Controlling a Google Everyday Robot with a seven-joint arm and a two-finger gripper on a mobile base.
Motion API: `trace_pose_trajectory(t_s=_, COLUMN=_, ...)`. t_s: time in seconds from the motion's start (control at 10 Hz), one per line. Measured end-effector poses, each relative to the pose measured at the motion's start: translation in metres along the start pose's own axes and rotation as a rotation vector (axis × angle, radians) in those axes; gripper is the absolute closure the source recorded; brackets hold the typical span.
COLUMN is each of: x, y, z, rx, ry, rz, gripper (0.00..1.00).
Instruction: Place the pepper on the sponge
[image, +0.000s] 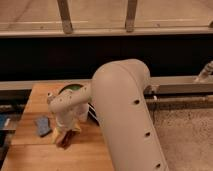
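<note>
The dark red pepper (63, 140) lies between the yellowish fingertips of my gripper (62, 136), which is still open around it just above the wooden table (30, 152). The blue-grey sponge (42, 126) lies flat on the table immediately left of the gripper, a small gap apart. My big white arm (122, 115) reaches in from the right and hides the table's right part.
A green round plate (73, 87) sits at the back of the table, partly behind the arm. A black bar-shaped object (92, 113) shows beside the wrist. A dark window band and a ledge run behind the table. Speckled floor lies to the right.
</note>
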Motion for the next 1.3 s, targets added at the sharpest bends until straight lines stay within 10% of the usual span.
trace_pose_trajectory(t_s=0.6, x=0.0, y=-0.002, z=-0.005, rx=0.004, ry=0.0, rz=-0.002, gripper=0.98)
trace_pose_trajectory(t_s=1.3, x=-0.001, y=0.001, z=-0.047, rx=0.037, ry=-0.082, rz=-0.019, gripper=1.0)
